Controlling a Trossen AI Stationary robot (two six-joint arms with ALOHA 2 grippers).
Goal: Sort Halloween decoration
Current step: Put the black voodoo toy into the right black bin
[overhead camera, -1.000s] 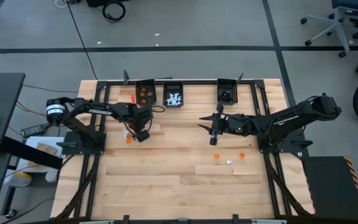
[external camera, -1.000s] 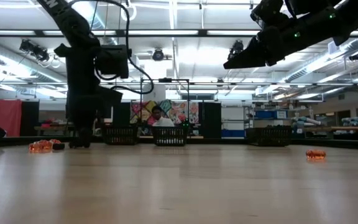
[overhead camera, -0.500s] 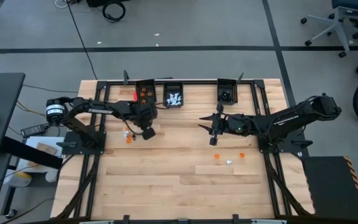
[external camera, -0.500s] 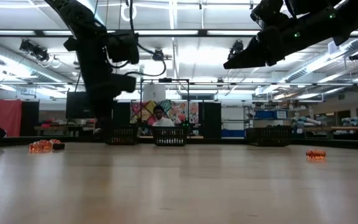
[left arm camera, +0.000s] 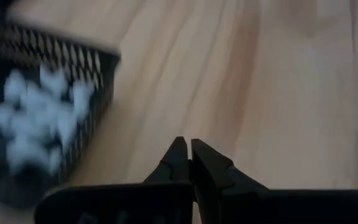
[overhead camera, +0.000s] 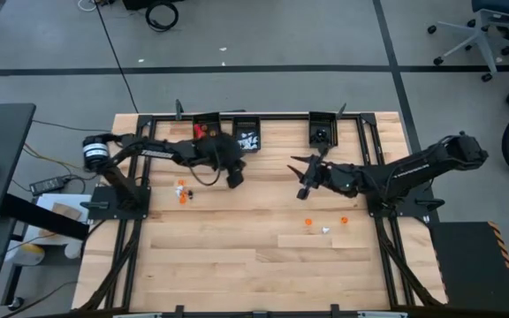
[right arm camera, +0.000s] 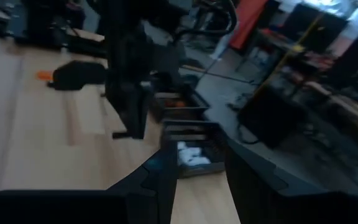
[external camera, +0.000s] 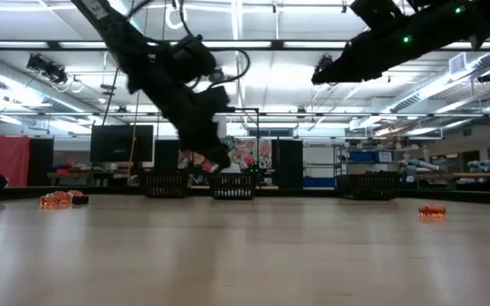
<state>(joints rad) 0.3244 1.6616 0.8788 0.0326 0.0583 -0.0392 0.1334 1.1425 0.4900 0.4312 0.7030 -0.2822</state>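
The Halloween decoration lies loose in two places: two orange trinkets and a white one at the left, and two orange ones with a white one right of the middle. My left gripper hangs shut over bare wood just in front of the bin of white trinkets. Nothing shows between its fingertips. My right gripper hovers open above the table's middle, its fingers around nothing.
Three small black bins stand along the far edge: one with orange pieces, partly under my left arm, one with white pieces, and one with dark pieces. A black frame borders the wooden table.
My left gripper has swung from beside the left trinkets toward the table's right and far edge, rising a little. It has tipped from pointing down to slanting forward, and its fingers have stayed shut. The trinkets on the table have not moved.
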